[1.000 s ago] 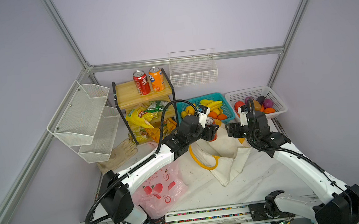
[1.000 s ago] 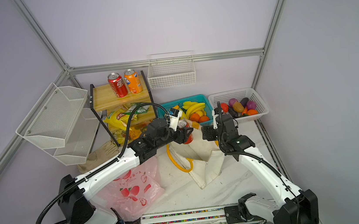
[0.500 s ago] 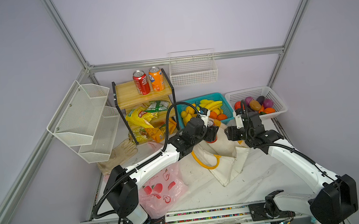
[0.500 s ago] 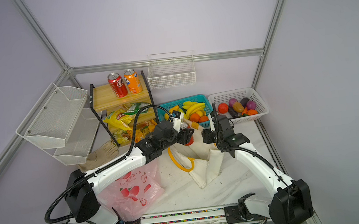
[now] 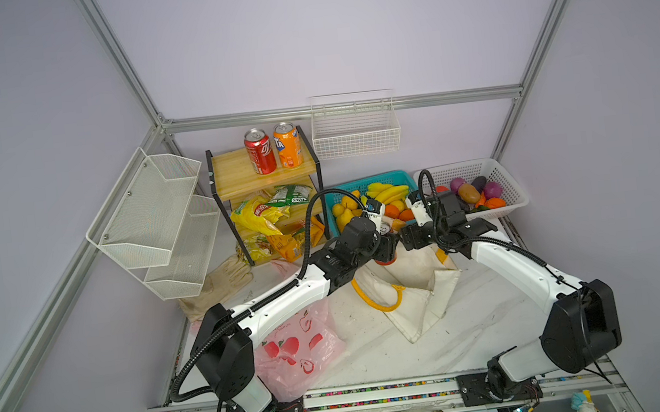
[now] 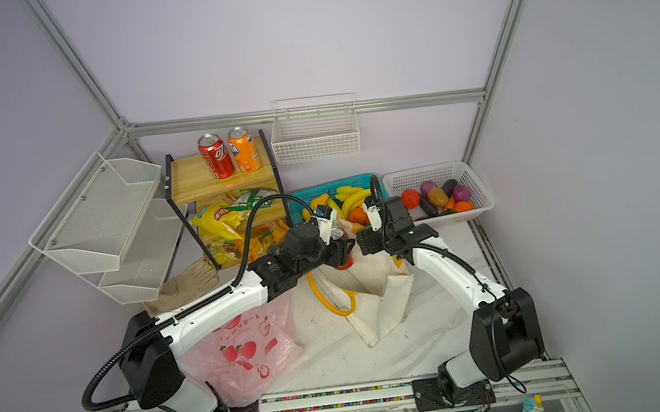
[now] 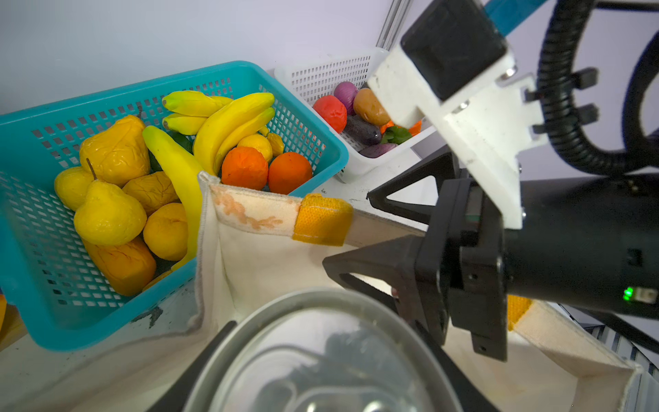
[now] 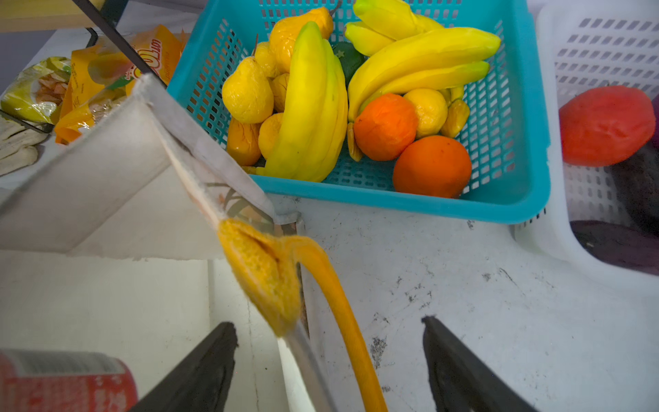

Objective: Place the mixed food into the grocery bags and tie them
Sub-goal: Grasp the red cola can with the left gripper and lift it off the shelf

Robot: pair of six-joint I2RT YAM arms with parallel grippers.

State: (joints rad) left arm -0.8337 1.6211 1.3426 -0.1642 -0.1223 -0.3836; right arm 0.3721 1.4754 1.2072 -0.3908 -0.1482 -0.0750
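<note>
Left tool (image 5: 386, 249) grips red cola can (image 8: 60, 381), lettering unreadable, over tote (image 5: 416, 290); right tool (image 8: 328, 324) gapes around its handle (image 8: 264, 274).

White canvas tote with yellow handles (image 5: 416, 287) is lying mid-table, mouth gaping open. A red cola can (image 8: 64, 383) is hanging over that mouth, lid up. A second red cola can (image 5: 260, 152) is standing on the far-left wooden shelf (image 5: 233, 175). Yellow and orange toy fruits (image 5: 387, 197) are sitting in the far teal basket (image 5: 359, 183). Pink apple-print bag (image 5: 299, 344) is lying crumpled near-left.
</note>
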